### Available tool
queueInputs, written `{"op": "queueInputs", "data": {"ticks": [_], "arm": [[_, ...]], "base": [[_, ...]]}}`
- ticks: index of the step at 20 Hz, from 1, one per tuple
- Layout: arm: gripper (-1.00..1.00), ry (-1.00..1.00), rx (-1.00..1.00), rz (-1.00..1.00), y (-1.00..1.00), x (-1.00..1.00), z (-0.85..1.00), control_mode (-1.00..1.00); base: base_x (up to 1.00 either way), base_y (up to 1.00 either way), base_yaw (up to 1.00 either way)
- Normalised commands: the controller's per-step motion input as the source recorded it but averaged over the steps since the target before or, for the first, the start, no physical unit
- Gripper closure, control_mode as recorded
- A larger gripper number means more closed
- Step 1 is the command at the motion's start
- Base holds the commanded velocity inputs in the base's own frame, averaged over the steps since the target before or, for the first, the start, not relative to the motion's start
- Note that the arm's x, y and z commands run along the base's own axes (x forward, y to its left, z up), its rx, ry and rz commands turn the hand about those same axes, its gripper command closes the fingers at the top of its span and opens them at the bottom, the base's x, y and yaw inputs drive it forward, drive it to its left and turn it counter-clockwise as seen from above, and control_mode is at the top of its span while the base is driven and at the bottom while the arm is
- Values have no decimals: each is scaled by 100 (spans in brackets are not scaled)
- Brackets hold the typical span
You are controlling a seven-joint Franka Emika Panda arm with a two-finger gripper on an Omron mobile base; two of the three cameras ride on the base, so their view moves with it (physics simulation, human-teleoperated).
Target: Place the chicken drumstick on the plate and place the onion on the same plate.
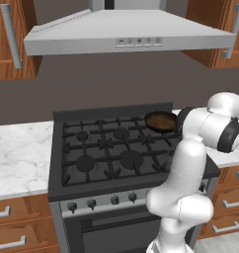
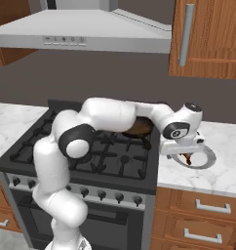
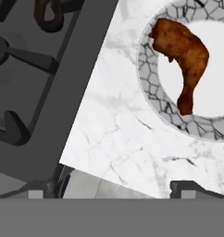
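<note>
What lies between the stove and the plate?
In the hand view, bare marble counter separates the stove from the plate; nothing rests there.

Grey wall (image 1: 116,79), steel range hood (image 1: 126,32), wooden cabinets (image 2: 207,39), marble counter (image 1: 18,158)

One chicken drumstick (image 3: 183,60), one plate (image 3: 151,88), one skillet (image 1: 161,121), one stove (image 1: 111,148), one range hood (image 1: 126,32), one robot arm (image 2: 115,117).

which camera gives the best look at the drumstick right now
The hand view: the drumstick lies fully visible, close up, on the plate, thick end and thin end both clear. In the right base view it is just a small brown sliver below the end effector, mostly hidden by the hand.
</note>
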Motion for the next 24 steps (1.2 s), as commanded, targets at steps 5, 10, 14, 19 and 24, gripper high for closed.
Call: {"op": "queueInputs", "data": {"ticks": [5,10,14,19,24], "arm": [[-100,0,-8,-6,33,-25,4,-100],[-100,0,-1,-10,28,-25,8,-100],[-100,1,0,-14,24,-18,4,-100],[-100,0,0,-2,5,0,0,100],[-100,0,0,0,0,0,0,100]], "base": [[0,0,0],[0,0,0],[0,0,0],[0,0,0],[0,0,0]]}}
